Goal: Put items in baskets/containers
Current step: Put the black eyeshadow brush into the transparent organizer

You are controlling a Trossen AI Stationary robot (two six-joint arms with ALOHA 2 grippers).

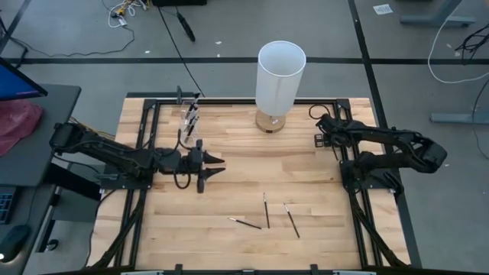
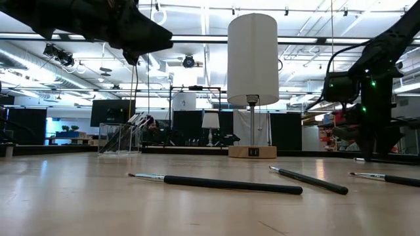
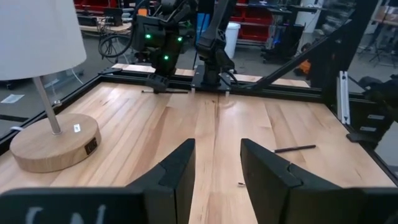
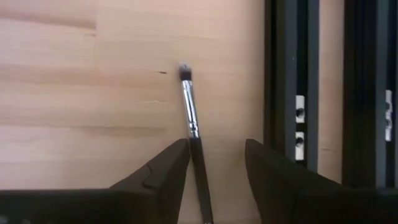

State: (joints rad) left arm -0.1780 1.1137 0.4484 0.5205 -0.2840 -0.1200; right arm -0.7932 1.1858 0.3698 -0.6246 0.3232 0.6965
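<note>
Three dark-handled brushes lie flat on the near-middle of the table: one [image 1: 266, 209], one [image 1: 292, 220] and one [image 1: 244, 223]. They also show in the low view [image 2: 223, 183]. A further brush [image 4: 189, 112] lies on the wood beside the right rail, under my right gripper [image 4: 216, 165]. That gripper is open and points down, a finger on either side of the handle without touching it. The clear cup [image 1: 189, 124] [image 2: 121, 137] stands far-left, with several brushes leaning inside. My left gripper [image 1: 218, 163] [image 3: 217, 163] hovers open and empty, near the cup.
A white-shaded lamp [image 1: 280, 76] on a round wooden base [image 3: 53, 140] stands at the far middle. Black frame rails [image 4: 289, 93] run along the table's edges. Bare wood lies between the cup and the loose brushes.
</note>
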